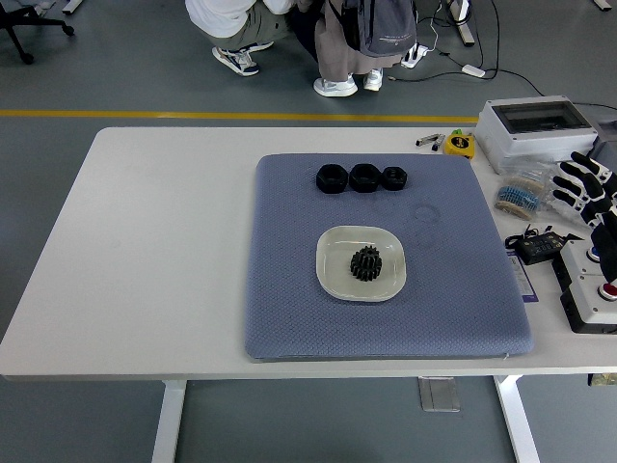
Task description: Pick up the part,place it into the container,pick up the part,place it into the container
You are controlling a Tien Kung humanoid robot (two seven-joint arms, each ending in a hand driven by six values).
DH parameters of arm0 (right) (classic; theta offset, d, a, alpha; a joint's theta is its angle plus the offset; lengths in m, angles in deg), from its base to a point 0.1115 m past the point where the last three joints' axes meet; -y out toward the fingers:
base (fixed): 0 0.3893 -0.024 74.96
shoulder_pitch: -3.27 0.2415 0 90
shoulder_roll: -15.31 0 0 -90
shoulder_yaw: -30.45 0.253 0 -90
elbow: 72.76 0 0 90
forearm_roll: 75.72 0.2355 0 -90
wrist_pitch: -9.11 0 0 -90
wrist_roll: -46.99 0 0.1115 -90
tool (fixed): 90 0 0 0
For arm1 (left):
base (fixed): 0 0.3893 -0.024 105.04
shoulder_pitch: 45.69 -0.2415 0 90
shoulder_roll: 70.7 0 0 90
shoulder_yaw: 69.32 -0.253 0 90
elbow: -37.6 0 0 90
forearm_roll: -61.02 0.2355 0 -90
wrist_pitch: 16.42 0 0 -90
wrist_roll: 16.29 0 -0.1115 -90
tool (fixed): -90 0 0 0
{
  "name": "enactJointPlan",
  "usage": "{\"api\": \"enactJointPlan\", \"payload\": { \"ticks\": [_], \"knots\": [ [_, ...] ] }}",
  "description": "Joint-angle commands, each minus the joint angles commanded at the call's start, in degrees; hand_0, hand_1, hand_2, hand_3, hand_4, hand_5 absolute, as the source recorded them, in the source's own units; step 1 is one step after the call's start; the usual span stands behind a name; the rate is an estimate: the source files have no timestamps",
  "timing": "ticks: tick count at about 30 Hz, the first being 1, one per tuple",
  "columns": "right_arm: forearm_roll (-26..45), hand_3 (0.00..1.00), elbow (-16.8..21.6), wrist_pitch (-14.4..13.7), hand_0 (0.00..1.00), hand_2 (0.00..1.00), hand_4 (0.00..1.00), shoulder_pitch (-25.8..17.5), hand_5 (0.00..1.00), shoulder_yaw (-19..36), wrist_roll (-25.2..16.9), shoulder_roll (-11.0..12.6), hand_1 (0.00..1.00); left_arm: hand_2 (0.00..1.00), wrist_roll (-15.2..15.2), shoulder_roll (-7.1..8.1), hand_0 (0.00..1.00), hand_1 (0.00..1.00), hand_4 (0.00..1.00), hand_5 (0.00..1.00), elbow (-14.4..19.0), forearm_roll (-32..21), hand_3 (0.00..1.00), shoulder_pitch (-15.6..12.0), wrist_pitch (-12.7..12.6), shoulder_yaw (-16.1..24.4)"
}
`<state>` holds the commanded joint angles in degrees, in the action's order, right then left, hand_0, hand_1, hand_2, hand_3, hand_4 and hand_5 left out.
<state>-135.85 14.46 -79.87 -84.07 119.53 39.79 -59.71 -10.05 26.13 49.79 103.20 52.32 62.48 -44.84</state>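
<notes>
fingers point(578, 185) spread, right edge | gear point(365, 262) in dish point(334, 278), well apart

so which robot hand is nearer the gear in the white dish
Right. The right robot hand is at the table's right edge, well off to the right of the gear in the white dish. The left robot hand is not in view.
</notes>
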Motion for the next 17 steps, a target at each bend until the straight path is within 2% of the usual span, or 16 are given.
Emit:
{"api": "enactJointPlan", "payload": {
  "ticks": [17],
  "knots": [
    [-1.45, 0.854, 0.11, 0.21, 0.849, 0.834, 0.998, 0.84, 0.753, -0.2, 0.69, 0.2, 0.804, 0.756, -0.72, -0.27, 0.714, 0.729, 0.705, 0.681, -0.09, -2.31, 0.674, 0.96, -0.4, -1.47]
  ]
}}
